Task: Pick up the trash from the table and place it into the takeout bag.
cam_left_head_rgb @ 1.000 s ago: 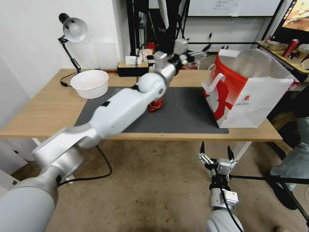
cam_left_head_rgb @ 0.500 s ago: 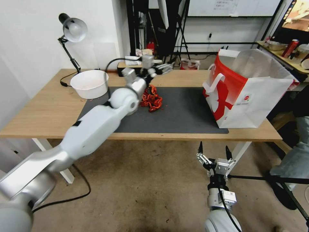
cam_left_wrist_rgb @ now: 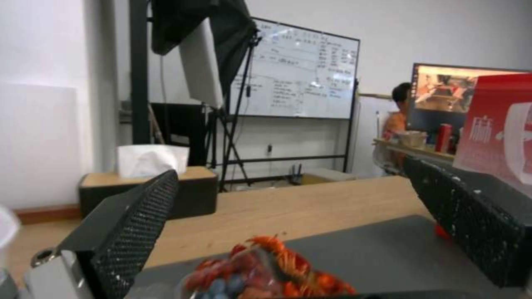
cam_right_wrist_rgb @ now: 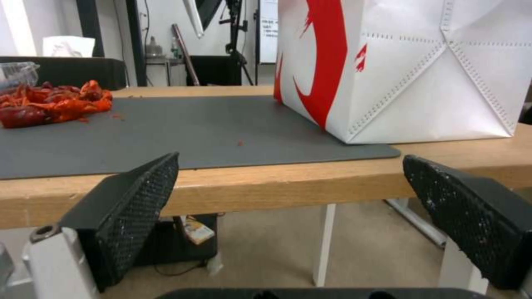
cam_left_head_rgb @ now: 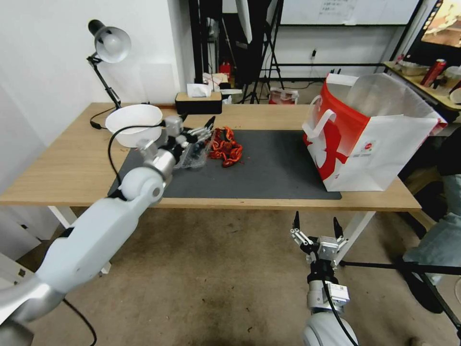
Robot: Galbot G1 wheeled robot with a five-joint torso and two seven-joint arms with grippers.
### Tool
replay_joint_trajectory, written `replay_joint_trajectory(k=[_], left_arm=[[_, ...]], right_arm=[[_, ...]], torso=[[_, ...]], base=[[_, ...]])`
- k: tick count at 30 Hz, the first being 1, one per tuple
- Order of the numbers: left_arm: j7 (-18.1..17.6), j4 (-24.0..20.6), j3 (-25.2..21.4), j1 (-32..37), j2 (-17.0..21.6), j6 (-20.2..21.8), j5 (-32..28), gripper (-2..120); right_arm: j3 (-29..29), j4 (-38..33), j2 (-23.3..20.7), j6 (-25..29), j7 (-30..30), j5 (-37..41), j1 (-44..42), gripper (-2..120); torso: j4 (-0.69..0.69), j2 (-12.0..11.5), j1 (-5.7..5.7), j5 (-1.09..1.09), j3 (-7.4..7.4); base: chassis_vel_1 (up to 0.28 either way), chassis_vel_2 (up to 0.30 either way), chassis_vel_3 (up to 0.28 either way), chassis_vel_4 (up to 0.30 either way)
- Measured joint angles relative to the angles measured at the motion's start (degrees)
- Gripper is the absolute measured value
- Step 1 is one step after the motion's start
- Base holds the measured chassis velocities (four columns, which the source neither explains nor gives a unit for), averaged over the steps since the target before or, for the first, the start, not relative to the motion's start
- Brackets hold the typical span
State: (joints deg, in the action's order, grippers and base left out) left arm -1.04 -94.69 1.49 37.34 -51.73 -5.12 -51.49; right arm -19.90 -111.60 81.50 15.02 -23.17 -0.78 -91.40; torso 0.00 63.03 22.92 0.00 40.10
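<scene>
A heap of red-orange trash (cam_left_head_rgb: 226,146) lies on the dark grey mat (cam_left_head_rgb: 273,163) of the table (cam_left_head_rgb: 72,163), with a crumpled clear plastic piece (cam_left_head_rgb: 193,154) beside it. My left gripper (cam_left_head_rgb: 199,129) hovers open just above and left of this heap; the left wrist view has the red scraps (cam_left_wrist_rgb: 266,265) low between the spread fingers (cam_left_wrist_rgb: 133,224). The takeout bag (cam_left_head_rgb: 370,139) stands upright and open at the mat's right end. Below the table's front edge, my right gripper (cam_left_head_rgb: 316,230) waits open, facing the edge of the table (cam_right_wrist_rgb: 249,187) and the bag (cam_right_wrist_rgb: 421,70).
A white bowl (cam_left_head_rgb: 134,124) sits at the mat's back left corner, under a silver desk lamp (cam_left_head_rgb: 108,45). A tissue box (cam_left_head_rgb: 198,101) stands at the table's far edge. The mat between heap and bag is bare. A black stand leg (cam_left_head_rgb: 398,266) crosses the floor at right.
My left arm has swung left, away from the bag, and lowered its open gripper to the red heap. The right gripper has barely moved.
</scene>
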Motion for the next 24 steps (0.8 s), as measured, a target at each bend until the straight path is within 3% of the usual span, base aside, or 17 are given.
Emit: replay_joint_trajectory(k=[14, 17, 24], left_arm=[[-1.4, -7.4, -11.7, 15.6, 0.5, -0.9, 4.9, 100], [-1.5, -9.7, -16.0, 21.2, -0.4, -1.3, 7.6, 100], [-1.1, -13.1, -21.2, 30.3, -3.3, -2.2, 13.4, 100]], right_arm=[[0.3, 0.7, -0.2, 0.3, 0.0, -0.1, 0.2, 100], [0.5, 0.7, 0.1, 0.3, 0.0, -0.4, 0.1, 100], [0.5, 0.4, 0.3, 0.6, 0.1, -0.6, -0.2, 100]], torso=[[0.00, 0.0, 0.00, -0.01, 0.00], [0.01, 0.0, 0.00, 0.00, 0.01], [0.00, 0.0, -0.01, -0.01, 0.00]], base=[[0.000, 0.000, 0.000, 0.000], [0.000, 0.000, 0.000, 0.000], [0.000, 0.000, 0.000, 0.000]])
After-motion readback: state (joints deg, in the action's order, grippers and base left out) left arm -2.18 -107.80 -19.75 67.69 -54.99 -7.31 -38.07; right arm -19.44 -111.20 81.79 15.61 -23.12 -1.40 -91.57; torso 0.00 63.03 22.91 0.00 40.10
